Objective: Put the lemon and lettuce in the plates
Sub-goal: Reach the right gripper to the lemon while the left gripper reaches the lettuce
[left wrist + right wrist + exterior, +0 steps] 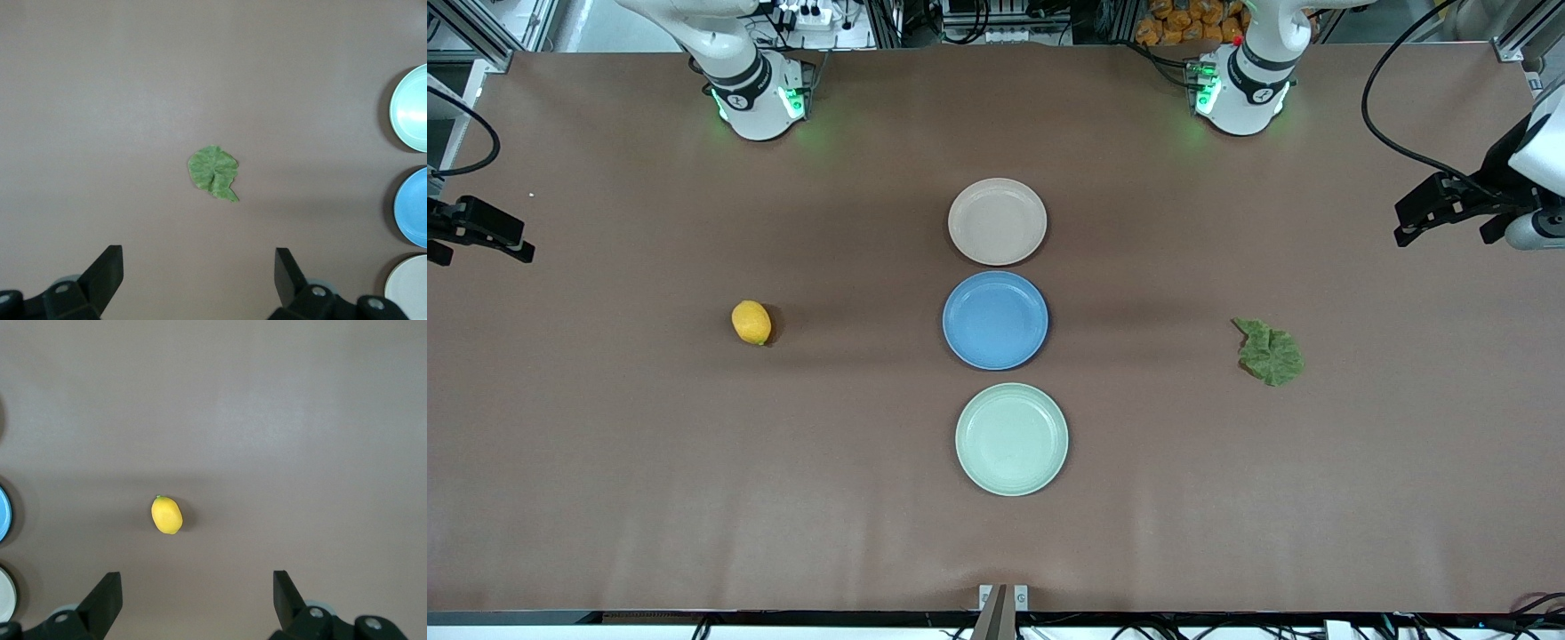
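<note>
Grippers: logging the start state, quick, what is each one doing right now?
Left gripper: open, holding nothing, up over the table's left-arm end.
Right gripper: open, holding nothing, up over the right-arm end.

High front camera facing both bases; wrist cameras straight down, high over table (605, 462).

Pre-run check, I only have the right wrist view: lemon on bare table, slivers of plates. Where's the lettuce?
Observer: The lettuce lies toward the left arm's end of the table, level with the blue plate.
Operator: How many plates in all?
Observer: Three in a row: beige plate, blue, then mint plate nearest the front camera. All hold nothing.
Operator: Left claw?
Observer: Left claw is open, high over the table, lettuce in its view; nothing held.
</note>
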`<control>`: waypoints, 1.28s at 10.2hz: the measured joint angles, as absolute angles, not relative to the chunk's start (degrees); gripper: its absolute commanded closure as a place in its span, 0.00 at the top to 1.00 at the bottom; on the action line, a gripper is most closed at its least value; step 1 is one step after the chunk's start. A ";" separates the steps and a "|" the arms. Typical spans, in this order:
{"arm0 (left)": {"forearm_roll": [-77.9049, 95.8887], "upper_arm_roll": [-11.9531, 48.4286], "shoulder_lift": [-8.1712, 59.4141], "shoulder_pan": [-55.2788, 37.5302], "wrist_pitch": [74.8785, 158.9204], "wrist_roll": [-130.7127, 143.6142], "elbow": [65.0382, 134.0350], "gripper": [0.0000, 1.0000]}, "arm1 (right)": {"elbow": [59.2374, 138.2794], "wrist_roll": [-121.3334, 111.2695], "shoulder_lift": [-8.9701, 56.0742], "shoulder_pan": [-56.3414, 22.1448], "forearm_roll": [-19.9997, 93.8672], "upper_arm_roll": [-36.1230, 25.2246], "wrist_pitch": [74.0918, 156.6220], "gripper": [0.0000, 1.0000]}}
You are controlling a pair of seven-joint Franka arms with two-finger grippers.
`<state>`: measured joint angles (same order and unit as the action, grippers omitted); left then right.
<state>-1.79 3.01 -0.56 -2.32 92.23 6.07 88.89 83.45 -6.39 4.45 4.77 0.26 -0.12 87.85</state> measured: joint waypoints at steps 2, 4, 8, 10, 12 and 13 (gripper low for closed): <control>-1.79 3.02 -0.55 -2.32 91.97 6.07 88.90 1.00 | 83.45 -6.39 4.45 4.77 0.26 -0.13 87.85 1.00; -1.79 3.04 -0.08 -2.33 90.90 5.88 89.30 1.00 | 83.45 -6.39 4.45 4.77 0.26 -0.13 87.79 1.00; -1.79 3.46 7.55 -2.86 94.58 5.32 94.11 1.00 | 84.22 -6.39 5.21 4.71 0.89 0.03 87.94 1.00; -1.79 3.46 9.92 -2.80 103.07 5.32 101.14 1.00 | 87.83 -6.39 6.77 4.65 1.12 0.15 92.71 1.00; -1.79 3.38 13.25 -2.46 107.52 5.32 105.48 1.00 | 92.40 -6.61 8.71 4.03 1.48 0.38 97.25 1.00; -1.79 3.39 15.70 -2.46 109.26 5.32 105.99 1.00 | 93.63 -6.70 10.18 3.03 1.57 0.47 98.10 1.00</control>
<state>-1.79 3.39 15.70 -2.46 109.26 5.32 105.99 93.63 -6.70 10.18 3.03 1.57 0.47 98.10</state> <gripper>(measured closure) 0.000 0.000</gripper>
